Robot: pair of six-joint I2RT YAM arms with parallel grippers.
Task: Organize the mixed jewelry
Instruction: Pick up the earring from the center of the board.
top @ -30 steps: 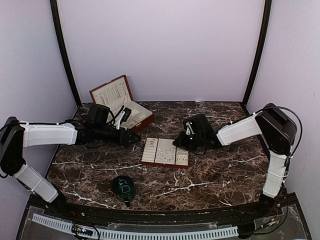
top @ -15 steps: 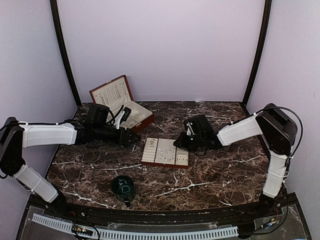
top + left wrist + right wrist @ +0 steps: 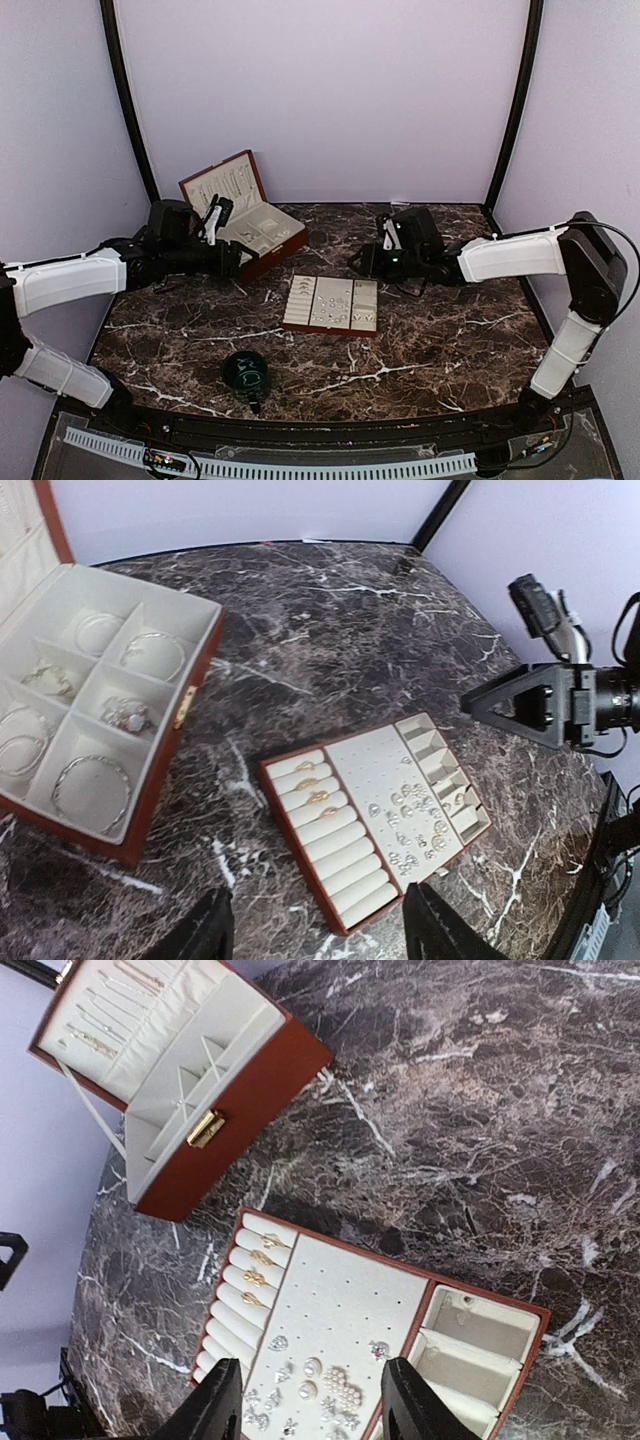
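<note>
Marble, dark with white veins, forms the table (image 3: 450, 330). Nearest the arm bases stands a dark green cup (image 3: 245, 371). Beyond it, mid-table, lies a flat red-edged tray (image 3: 330, 330) with cream padding. The mixed jewelry (image 3: 415, 825) sits on the tray's perforated middle panel, a loose scatter of small silvery and pearly pieces. A few gold rings (image 3: 312, 788) are tucked in the ring rolls on one side. The small compartments at the other side look mostly bare.

Past the tray's far edge, the left gripper (image 3: 240, 262) hangs to the left, close to the box's front. Its fingers (image 3: 212, 930) are spread, with nothing between them. The right gripper (image 3: 360, 262) hangs to the right, also spread and gripping nothing.

Farthest back on the left stands an open red jewelry box (image 3: 285, 250). Bracelets (image 3: 92, 790) lie in its cream compartments, and thin chains (image 3: 100, 1042) hang on the raised lid.
</note>
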